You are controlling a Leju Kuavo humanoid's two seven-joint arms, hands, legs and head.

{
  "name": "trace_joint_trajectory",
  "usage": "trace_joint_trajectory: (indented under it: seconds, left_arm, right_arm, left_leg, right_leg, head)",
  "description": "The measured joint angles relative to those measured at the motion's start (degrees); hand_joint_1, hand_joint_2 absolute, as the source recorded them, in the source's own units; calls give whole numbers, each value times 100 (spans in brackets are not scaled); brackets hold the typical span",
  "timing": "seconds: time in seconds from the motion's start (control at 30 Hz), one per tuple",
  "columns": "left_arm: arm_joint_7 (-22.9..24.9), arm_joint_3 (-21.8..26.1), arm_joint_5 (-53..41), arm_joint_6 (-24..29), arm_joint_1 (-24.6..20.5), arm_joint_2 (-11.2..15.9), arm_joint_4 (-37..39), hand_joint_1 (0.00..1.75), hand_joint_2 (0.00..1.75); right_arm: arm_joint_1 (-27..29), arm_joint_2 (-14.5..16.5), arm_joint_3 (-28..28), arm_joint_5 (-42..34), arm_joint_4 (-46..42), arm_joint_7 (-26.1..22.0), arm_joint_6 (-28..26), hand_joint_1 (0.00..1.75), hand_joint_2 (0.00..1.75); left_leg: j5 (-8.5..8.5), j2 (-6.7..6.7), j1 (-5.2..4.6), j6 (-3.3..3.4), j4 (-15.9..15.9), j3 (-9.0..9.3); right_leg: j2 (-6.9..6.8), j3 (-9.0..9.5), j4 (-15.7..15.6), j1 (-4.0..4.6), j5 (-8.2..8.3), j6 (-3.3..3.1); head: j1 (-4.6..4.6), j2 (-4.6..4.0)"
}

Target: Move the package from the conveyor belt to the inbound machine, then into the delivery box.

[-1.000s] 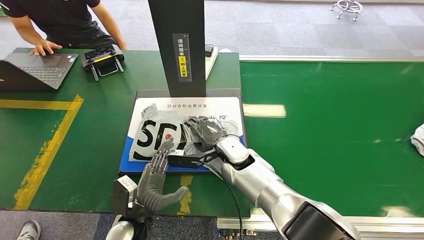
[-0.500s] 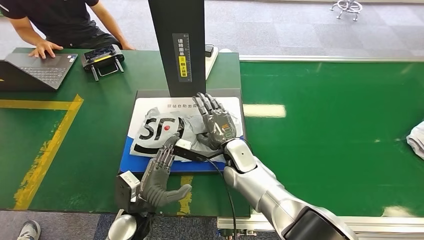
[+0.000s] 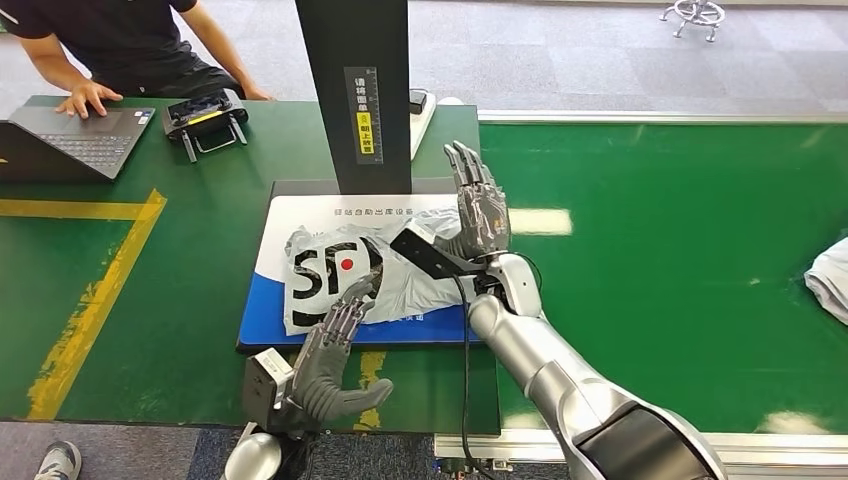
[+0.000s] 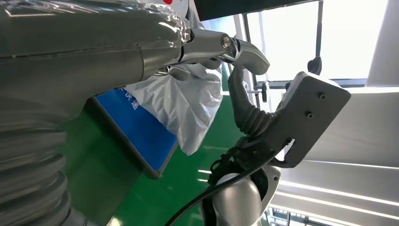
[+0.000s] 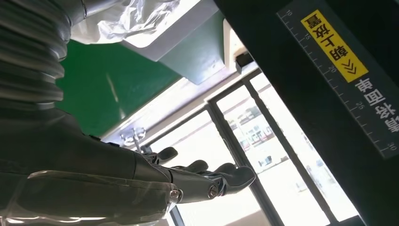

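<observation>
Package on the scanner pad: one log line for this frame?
package: on machine pad | right hand: open, raised beside package | left hand: open, fingertips at package edge | stage: not yet boxed

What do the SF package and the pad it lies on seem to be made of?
Package: seemingly thin grey-white plastic film, glossy, judging by its crinkles and shiny highlights. Pad: a smooth white and blue printed surface on a dark base, probably rigid plastic or coated board; the look leaves it open.
</observation>
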Motion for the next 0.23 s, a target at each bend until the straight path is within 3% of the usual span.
trace_joint_trajectory:
  seconds: [0.23]
  left_arm:
    - [-3,35,18,-69,-15,-13,39,0,175]
  right_arm:
    - [-258,-142,-502,-1228,-592,-194,1296,0,175]
  left_leg:
    - [1,0,-1,1,3,-1]
  right_leg:
    - [-1,0,0,-1,1,2]
  head:
    - [2,0]
